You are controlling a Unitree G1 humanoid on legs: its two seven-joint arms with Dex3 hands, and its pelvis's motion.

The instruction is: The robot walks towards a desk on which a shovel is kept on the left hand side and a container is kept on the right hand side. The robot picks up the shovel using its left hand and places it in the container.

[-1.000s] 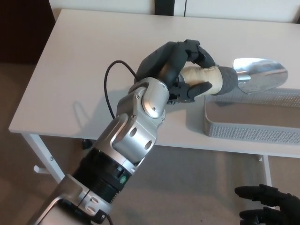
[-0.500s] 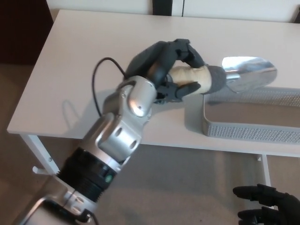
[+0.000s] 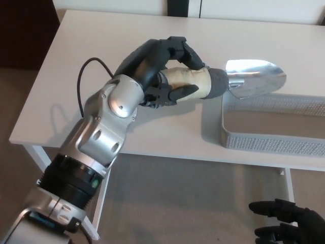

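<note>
The left hand (image 3: 162, 68) had its fingers wrapped tight around the shovel (image 3: 228, 84) by the cream handle, holding it up off the white desk (image 3: 91, 56) with the shiny blade poking over the container (image 3: 269, 127) at its back left corner. The right hand (image 3: 287, 227) hung in front of the desk, fingers loosely spread and holding nothing.

The left robot hand (image 3: 162, 66) grips the shovel (image 3: 238, 84) by its handle above the worktop (image 3: 91, 56), blade over the container's (image 3: 269, 142) far-left corner.
</note>
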